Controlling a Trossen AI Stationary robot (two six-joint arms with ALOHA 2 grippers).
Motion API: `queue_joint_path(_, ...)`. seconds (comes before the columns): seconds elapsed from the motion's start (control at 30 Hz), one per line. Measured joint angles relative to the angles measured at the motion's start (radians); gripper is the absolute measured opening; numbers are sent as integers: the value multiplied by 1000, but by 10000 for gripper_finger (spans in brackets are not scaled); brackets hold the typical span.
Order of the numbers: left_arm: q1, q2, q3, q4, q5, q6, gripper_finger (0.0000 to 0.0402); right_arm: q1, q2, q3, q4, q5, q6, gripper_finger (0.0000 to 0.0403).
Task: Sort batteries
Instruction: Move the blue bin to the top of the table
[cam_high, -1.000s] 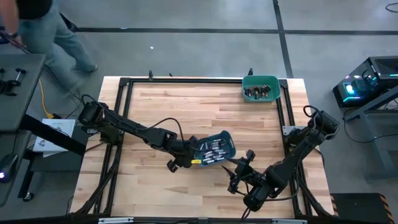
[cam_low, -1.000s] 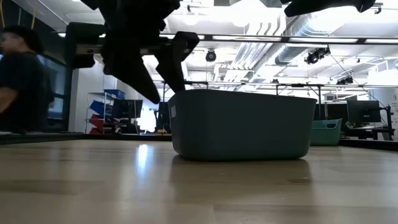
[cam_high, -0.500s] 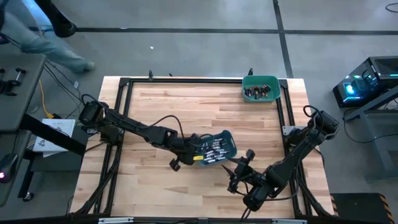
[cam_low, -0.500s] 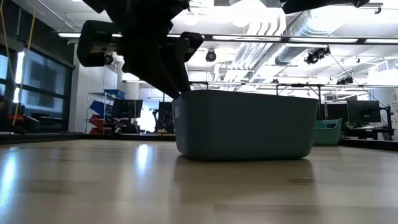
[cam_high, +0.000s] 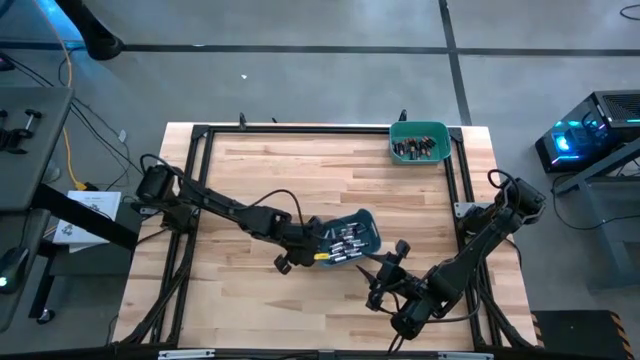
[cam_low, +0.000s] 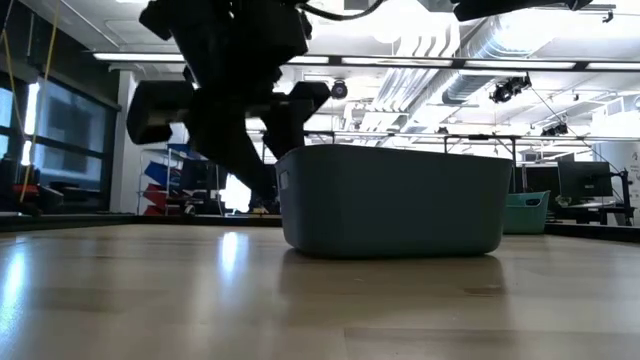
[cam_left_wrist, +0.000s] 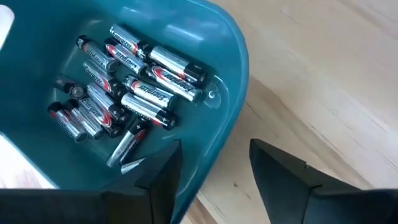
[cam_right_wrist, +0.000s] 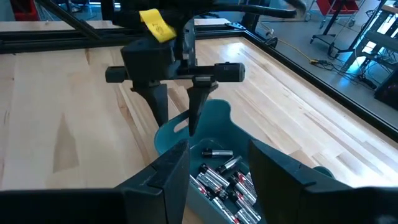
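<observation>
Batteries (cam_left_wrist: 127, 87) lie heaped in the nearer teal bin (cam_high: 362, 222), which sits on the wooden table (cam_high: 250, 180) a little toward its front edge, roughly midway between the left and right edges; a second lot rests in the far green bin (cam_high: 441, 133) at the back right corner. Each cell looks small, rigid and smooth, with a metal jacket likely to slip and roll, so a pinch across the middle of the barrel, square to its length, seems the safest hold. In the left wrist view most cells lie flat and roughly parallel, long axes slanting across the bin floor, with a few at the bottom of the heap crossing them at other angles; which end is which can be told. The left gripper (cam_right_wrist: 177, 109) hangs at the near bin's rim, jaws spread and empty, one finger over the inside and one outside the wall. The right gripper (cam_high: 388, 262) waits just beyond the bin toward the front edge, jaws parted, holding nothing.
</observation>
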Motion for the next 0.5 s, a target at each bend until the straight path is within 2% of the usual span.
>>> queue_joint_path(0.13,-2,17,1,16,-3,-11,148,1,0,0,3,0,0,154)
queue_joint_path(0.4,-4,16,1,8,9,-63,18,0,0,0,0,2,-8,154)
queue_joint_path(0.5,1,16,4,9,8,-124,7,0,0,0,0,2,-8,154)
